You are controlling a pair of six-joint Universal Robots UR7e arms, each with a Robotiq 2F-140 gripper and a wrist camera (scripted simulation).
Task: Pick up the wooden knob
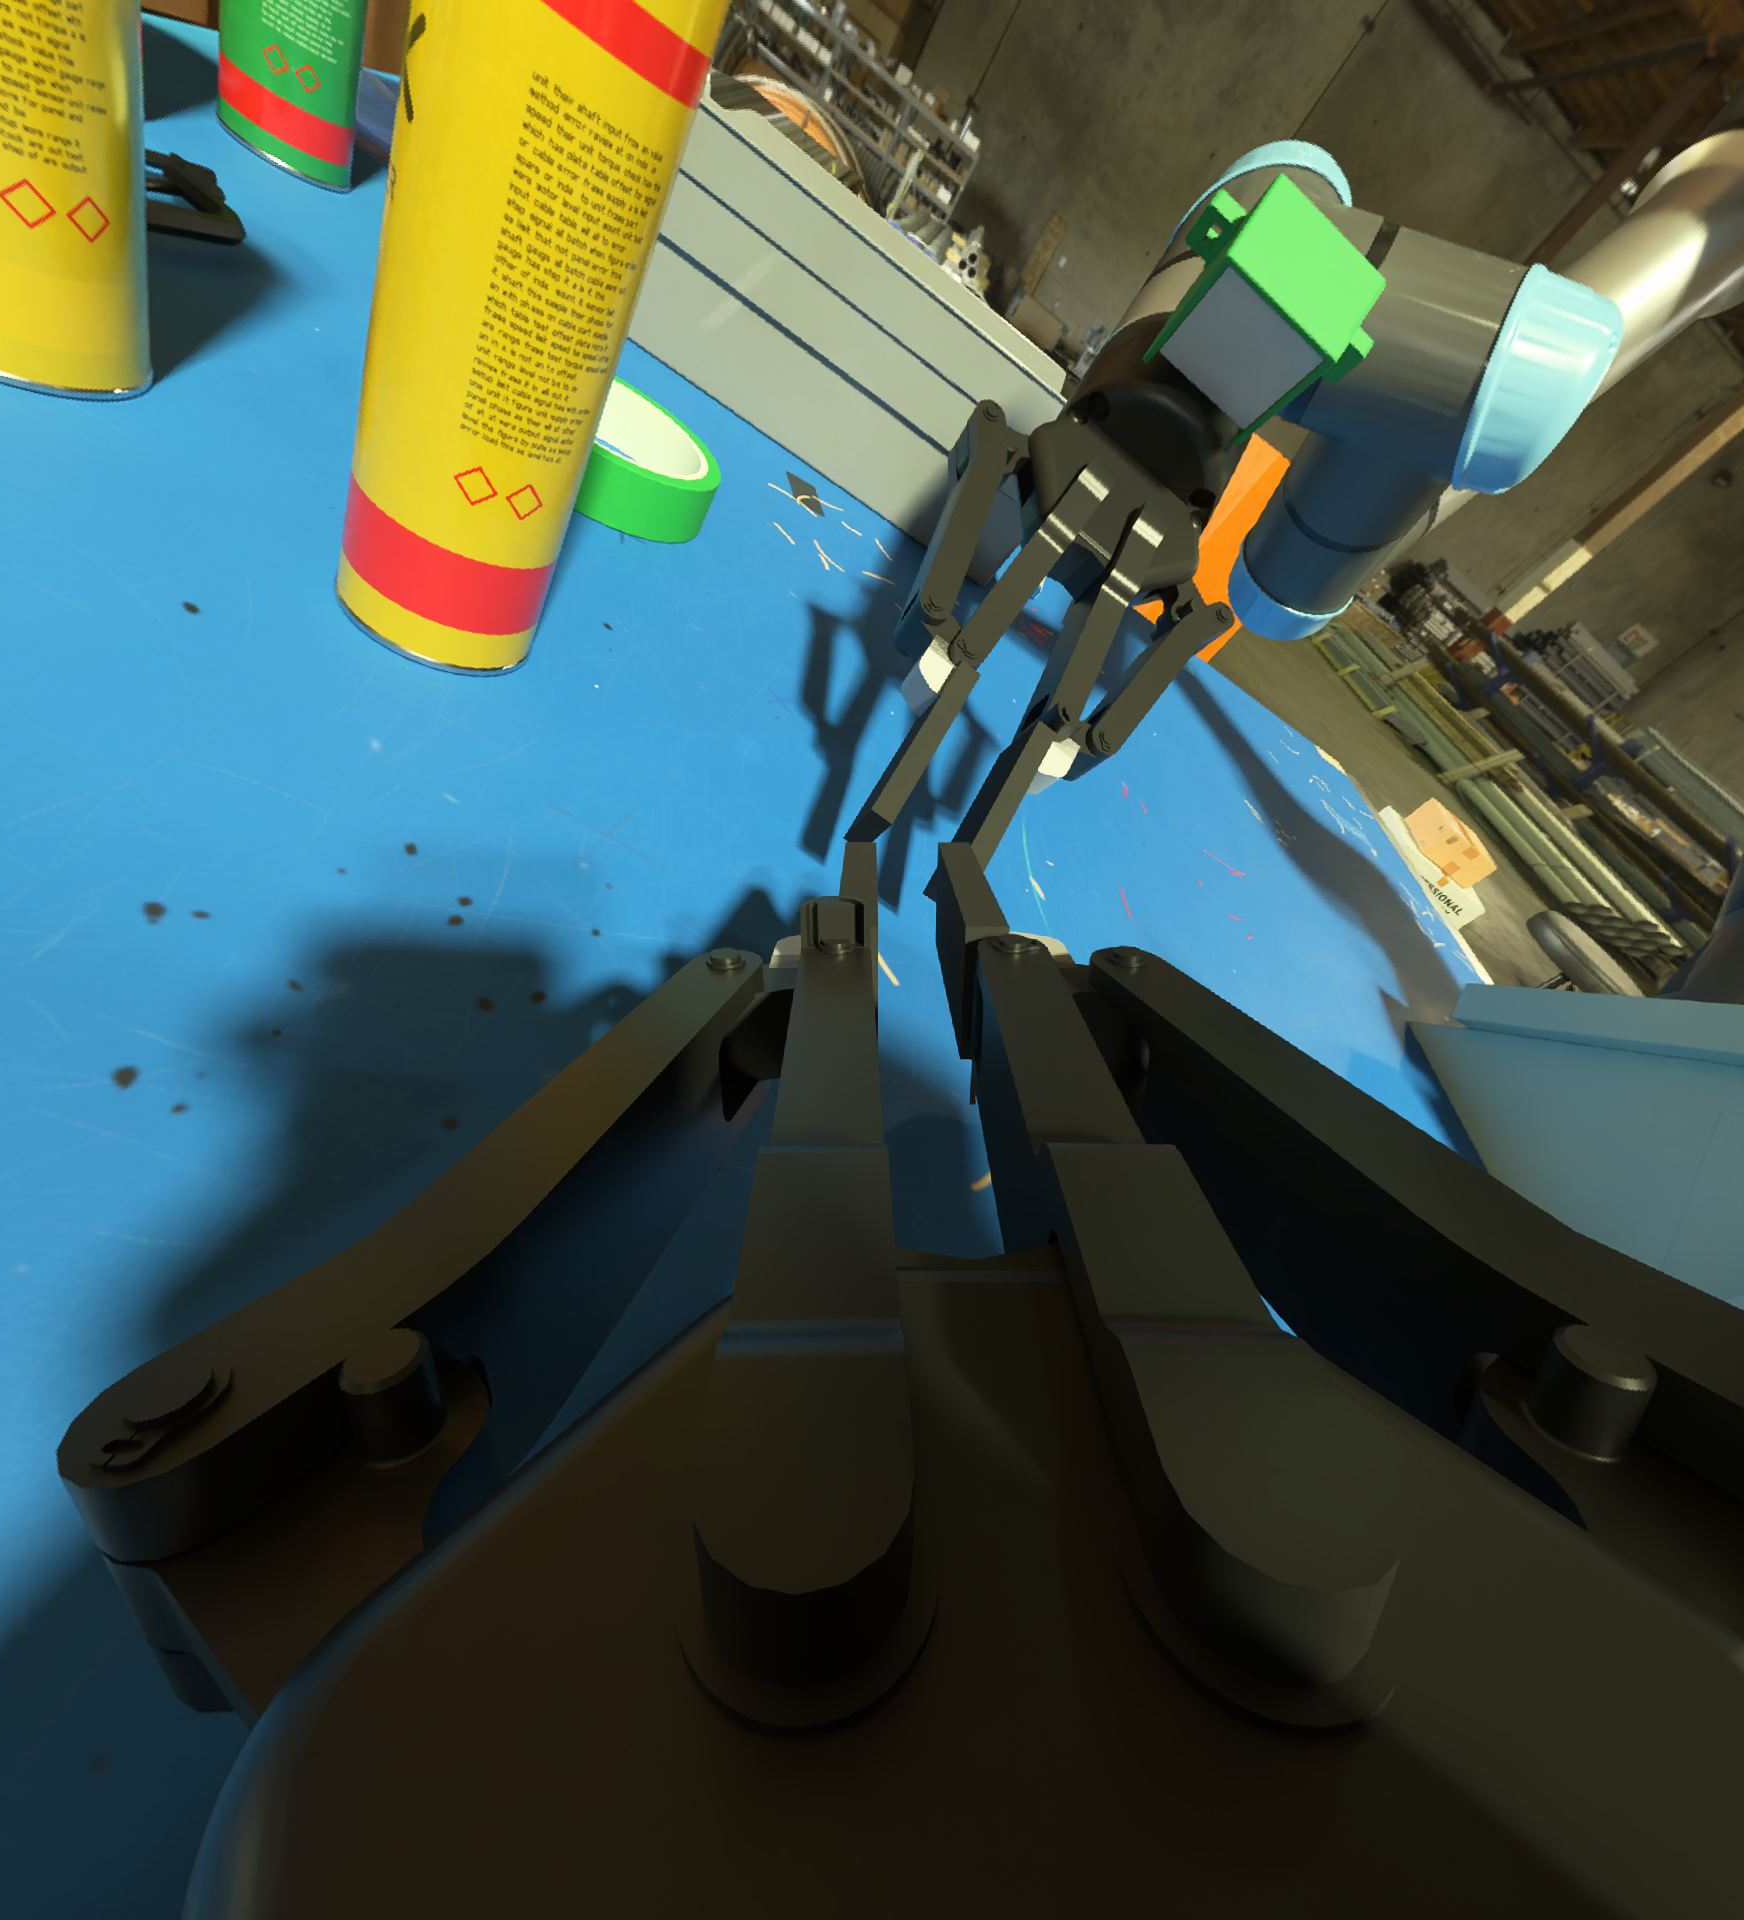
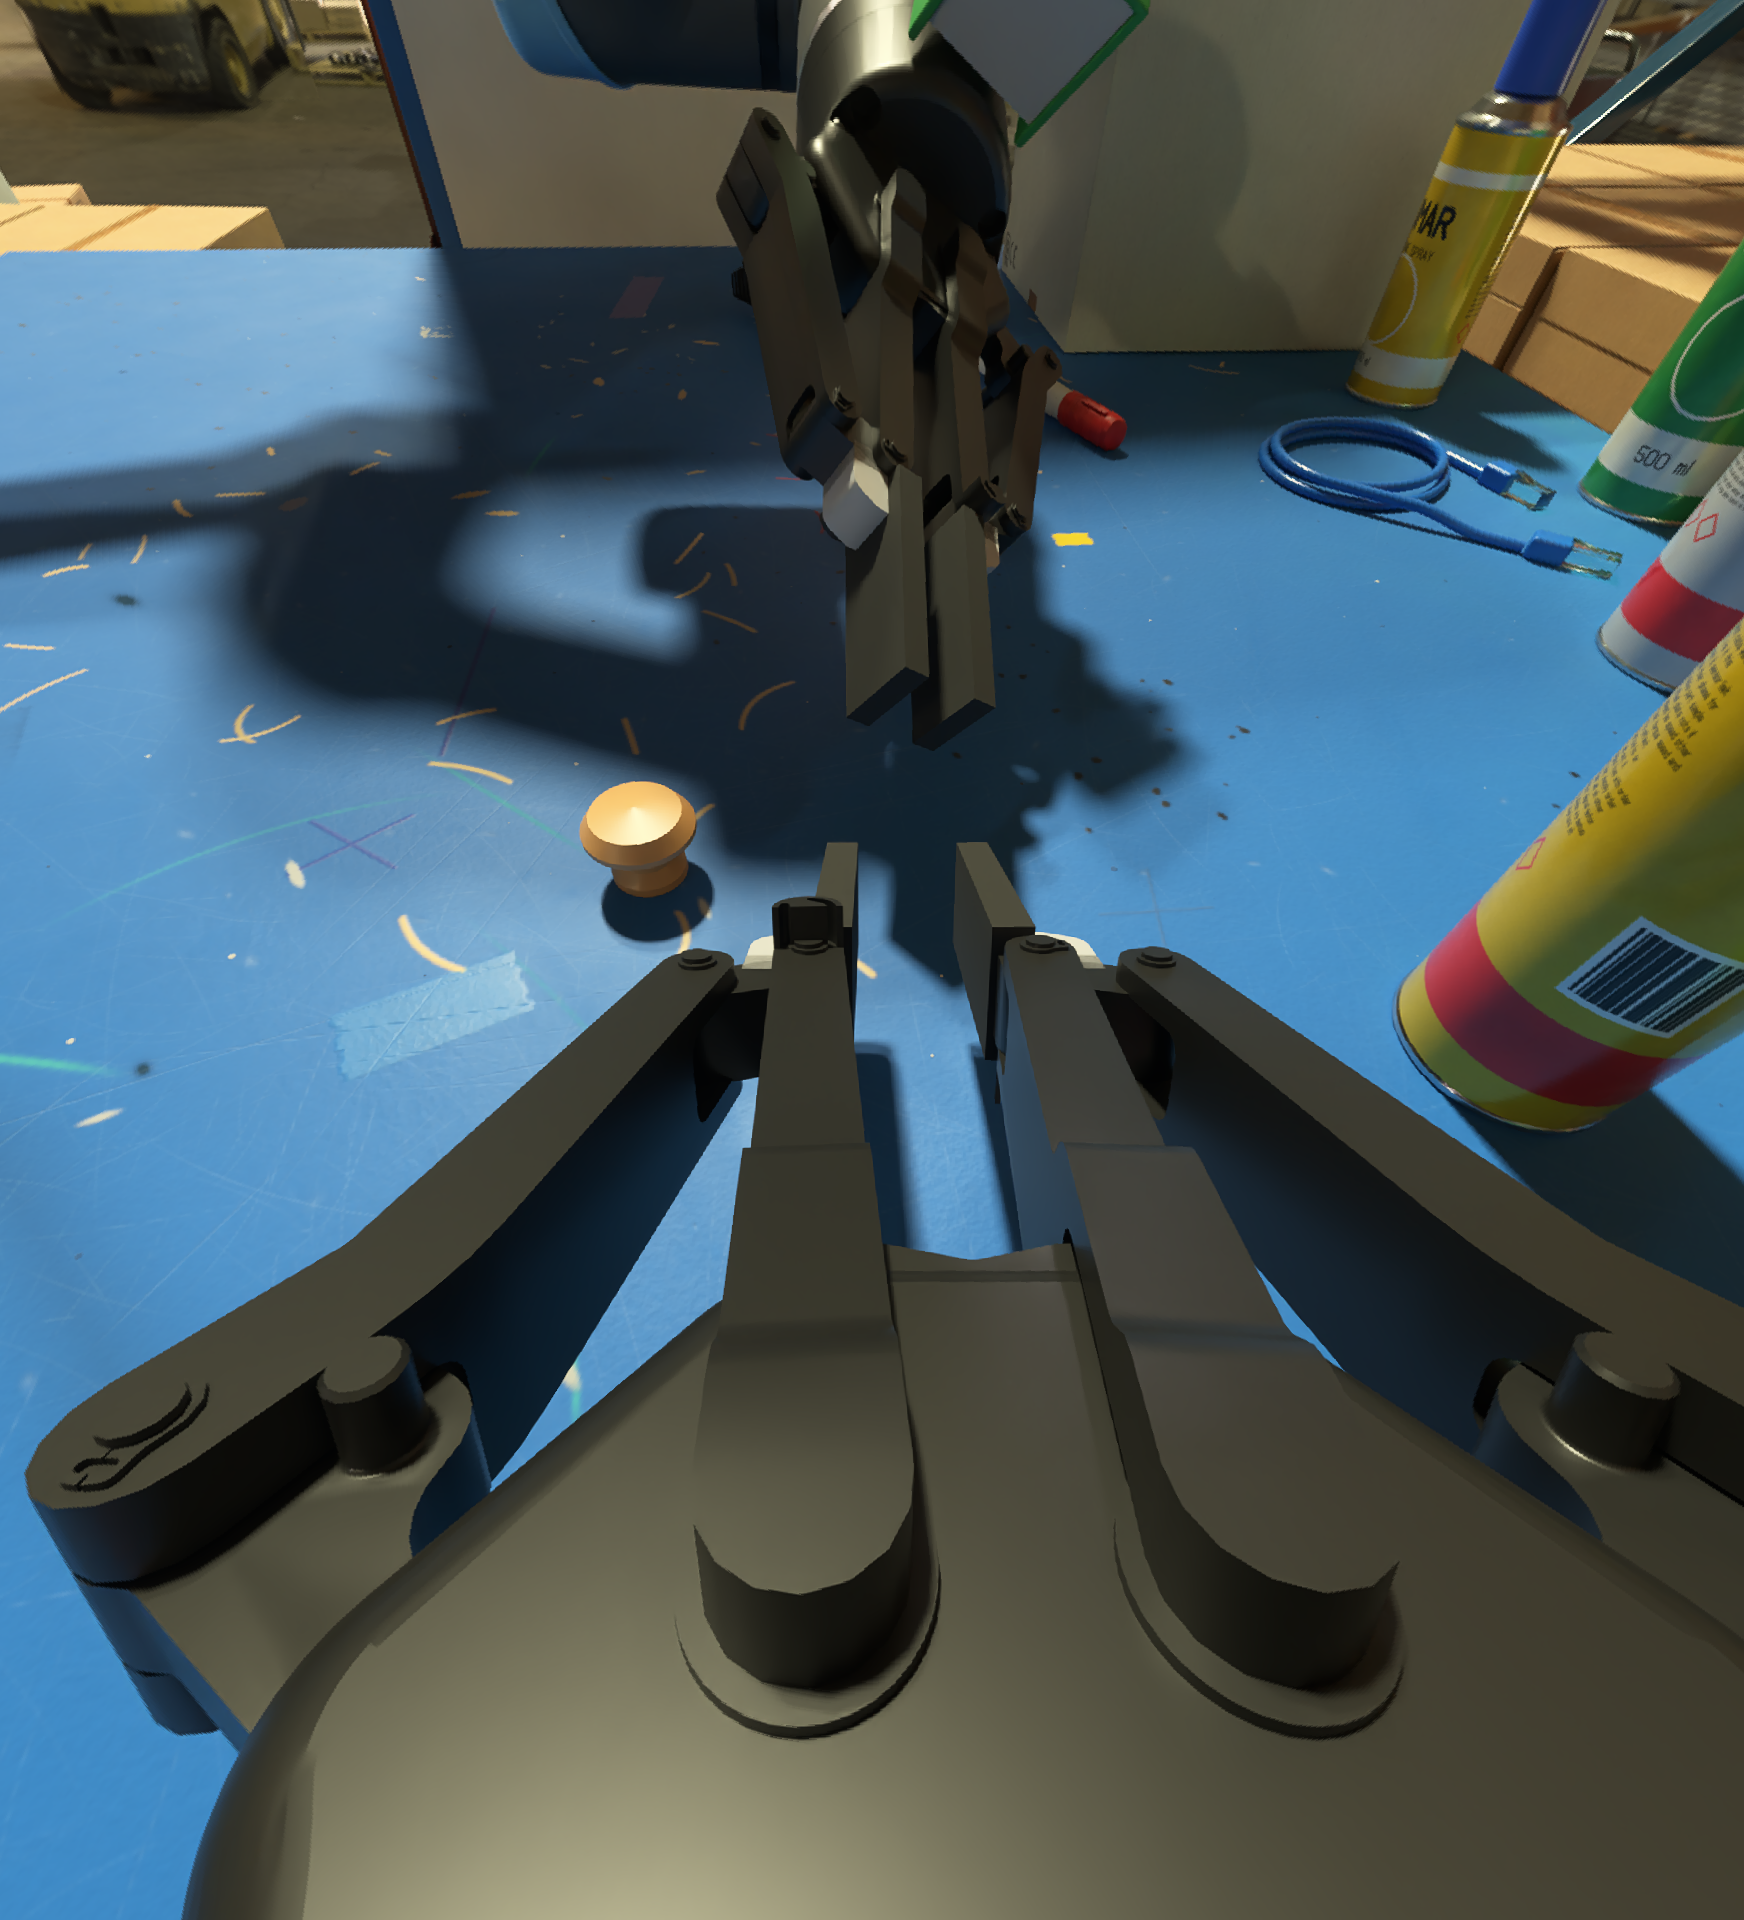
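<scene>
**On the blue bench, both claws empty, knob standing free**

Nearest the right wrist camera, the right gripper [image 2: 907, 868] hangs above the blue table [image 2: 224, 1195] with its fingers drawn near each other; a narrow gap remains and nothing sits in it. Just left of its left fingertip and slightly ahead, apart from it, the wooden knob [image 2: 638, 834] stands upright on its stem, cap upward, at the edge of a dark shadow. A pale patch of tape [image 2: 432, 1011] lies flat on the table nearer the camera on the left, and thin wood shavings [image 2: 468, 770] are scattered around. To the right, a yellow spray can with red bands [image 2: 1657, 914] stands close by. Beyond the knob, the left gripper [image 2: 918, 717] points down toward the table, its fingers nearly pressed together and grasping nothing. Farther back lie a coiled blue cable [image 2: 1367, 473] and a red-capped marker [image 2: 1091, 421]; a green can [image 2: 1720, 364] and a yellow can with a blue cap [image 2: 1450, 260] stand at the far right.

Seen from the left wrist, that gripper's own fingers [image 1: 857, 873] show the same narrow empty gap, with the right gripper opposite. A green tape roll [image 1: 655, 478] rests behind a tall yellow can [image 1: 504, 343]. The knob does not appear in this view.
</scene>
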